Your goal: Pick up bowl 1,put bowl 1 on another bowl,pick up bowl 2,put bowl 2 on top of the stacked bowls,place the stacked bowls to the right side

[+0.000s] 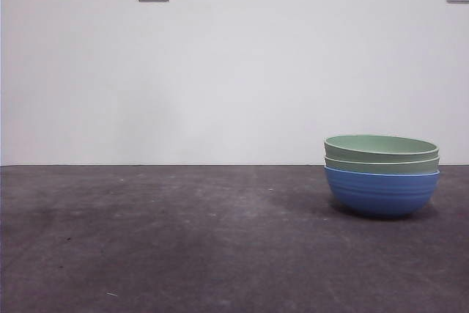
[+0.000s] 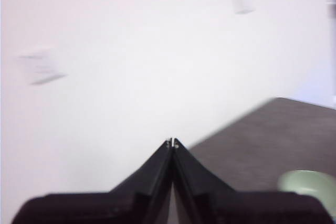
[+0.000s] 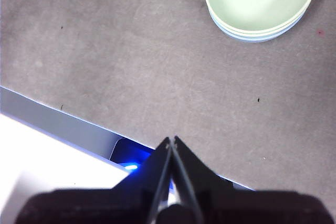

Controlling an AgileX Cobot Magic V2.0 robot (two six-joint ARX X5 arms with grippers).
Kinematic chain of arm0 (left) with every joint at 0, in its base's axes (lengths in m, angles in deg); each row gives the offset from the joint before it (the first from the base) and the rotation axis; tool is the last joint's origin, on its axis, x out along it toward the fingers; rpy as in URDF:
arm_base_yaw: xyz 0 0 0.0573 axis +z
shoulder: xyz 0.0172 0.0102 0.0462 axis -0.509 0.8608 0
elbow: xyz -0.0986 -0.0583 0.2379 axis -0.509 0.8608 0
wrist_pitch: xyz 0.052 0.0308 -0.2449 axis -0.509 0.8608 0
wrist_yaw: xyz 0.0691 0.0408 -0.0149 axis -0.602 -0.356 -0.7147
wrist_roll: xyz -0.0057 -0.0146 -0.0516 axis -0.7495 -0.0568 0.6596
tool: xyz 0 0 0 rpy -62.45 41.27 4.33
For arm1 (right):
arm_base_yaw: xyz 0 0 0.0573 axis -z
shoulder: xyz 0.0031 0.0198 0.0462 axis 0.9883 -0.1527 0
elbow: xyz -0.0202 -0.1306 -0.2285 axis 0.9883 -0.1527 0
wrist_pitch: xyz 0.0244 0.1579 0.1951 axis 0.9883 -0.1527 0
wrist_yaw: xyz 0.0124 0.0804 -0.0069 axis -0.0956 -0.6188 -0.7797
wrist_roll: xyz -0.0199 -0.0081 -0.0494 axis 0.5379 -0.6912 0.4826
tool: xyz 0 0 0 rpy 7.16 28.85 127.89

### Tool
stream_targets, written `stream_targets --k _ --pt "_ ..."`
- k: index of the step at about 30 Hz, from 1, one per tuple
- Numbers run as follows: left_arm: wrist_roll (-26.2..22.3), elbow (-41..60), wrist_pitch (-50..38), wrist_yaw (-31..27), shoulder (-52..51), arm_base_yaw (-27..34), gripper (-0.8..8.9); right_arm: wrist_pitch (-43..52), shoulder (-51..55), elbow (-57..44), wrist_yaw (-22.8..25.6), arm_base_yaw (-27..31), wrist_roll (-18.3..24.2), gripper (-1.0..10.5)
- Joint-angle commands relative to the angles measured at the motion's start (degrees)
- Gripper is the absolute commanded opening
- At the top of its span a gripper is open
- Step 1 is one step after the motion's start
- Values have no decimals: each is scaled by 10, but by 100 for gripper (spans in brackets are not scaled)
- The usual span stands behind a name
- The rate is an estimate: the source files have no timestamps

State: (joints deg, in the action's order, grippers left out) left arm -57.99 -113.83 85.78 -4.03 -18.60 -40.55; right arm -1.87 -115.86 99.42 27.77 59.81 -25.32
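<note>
Three ribbed bowls stand nested at the right of the dark grey table [image 1: 146, 254], the stacking apparently finished.

From left to right: the table's left and middle hold nothing of the task, and the stack sits at the right, the round blue ribbed bowl with a thin pale rim [image 1: 382, 192] at the bottom, a pale green bowl [image 1: 381, 166] set inside it, and a second pale green bowl [image 1: 381, 148] on top. The top bowl looks empty, though the left wrist view shows it only as a blur. Both arms hang well apart from the stack, the left gripper [image 2: 172, 142] and the right gripper [image 3: 171, 140] each clenched on nothing. By these views, little or nothing is left to do.
</note>
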Motion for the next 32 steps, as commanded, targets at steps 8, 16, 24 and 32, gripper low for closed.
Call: stream_targets --k 8,16,24,32 --pt "9 422 -248 -63 -217 62 -3 -7 0 -3 2 0 -5 3" --pt "54 644 -322 -64 -330 84 -3 -7 0 -3 2 0 -5 3" --pt "68 769 -334 -65 -389 92 -3 -7 0 -3 2 0 -5 3" --pt "81 840 -333 -79 -447 99 -4 -7 0 -3 2 0 -5 3"
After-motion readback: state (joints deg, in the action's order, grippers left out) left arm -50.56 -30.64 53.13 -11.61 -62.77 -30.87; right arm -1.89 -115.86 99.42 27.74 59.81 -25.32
